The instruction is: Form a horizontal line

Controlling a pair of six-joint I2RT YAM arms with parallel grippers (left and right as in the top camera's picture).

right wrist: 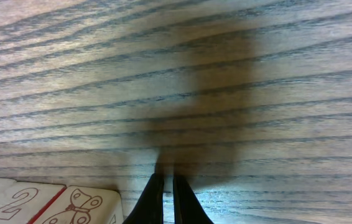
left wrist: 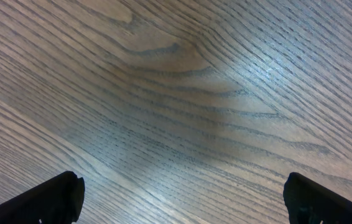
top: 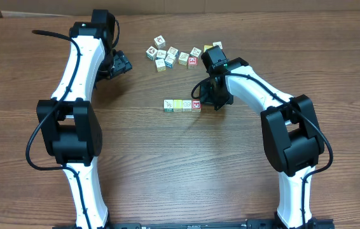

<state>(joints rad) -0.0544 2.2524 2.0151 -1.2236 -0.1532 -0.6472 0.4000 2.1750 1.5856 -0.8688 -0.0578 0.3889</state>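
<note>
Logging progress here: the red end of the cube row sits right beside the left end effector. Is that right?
No. The overhead view shows the right end effector beside the red end of the horizontal line; the left end effector is well away from it.

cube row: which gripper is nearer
Right. The right gripper is just off the red end of the row; the left gripper is far off, up-left in the overhead view.

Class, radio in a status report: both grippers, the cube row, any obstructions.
Left gripper open, over table. Right gripper shut, empty, beside row's red end. Four-cube row straight, touching. Loose cubes apart, nothing blocking.
</note>
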